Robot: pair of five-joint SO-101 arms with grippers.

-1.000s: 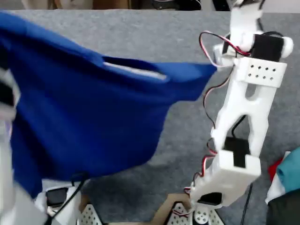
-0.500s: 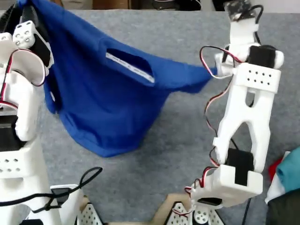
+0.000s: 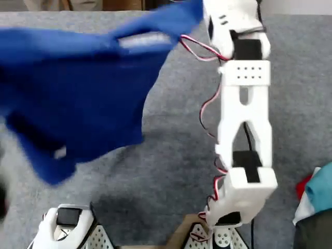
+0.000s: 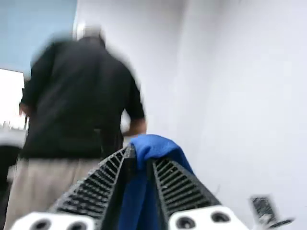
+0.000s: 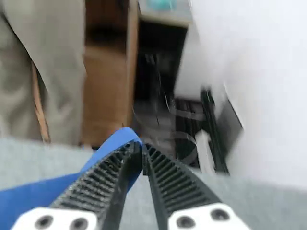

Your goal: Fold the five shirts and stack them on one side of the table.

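At the near right, a heap of teal and red clothes [image 3: 314, 193] is cut off by the frame edge. The blue shirt [image 3: 78, 98] is blurred and hangs spread above the grey table [image 3: 171, 155], cropped on the left. The left gripper [image 4: 140, 155] is clamped on one bunched corner of it. The right gripper [image 5: 141, 146], at the table's far edge, pinches another corner.

I can read no word or number anywhere; the pale strip [image 3: 147, 40] at the neck of the blue shirt [image 3: 78, 88] is too blurred for me to make out
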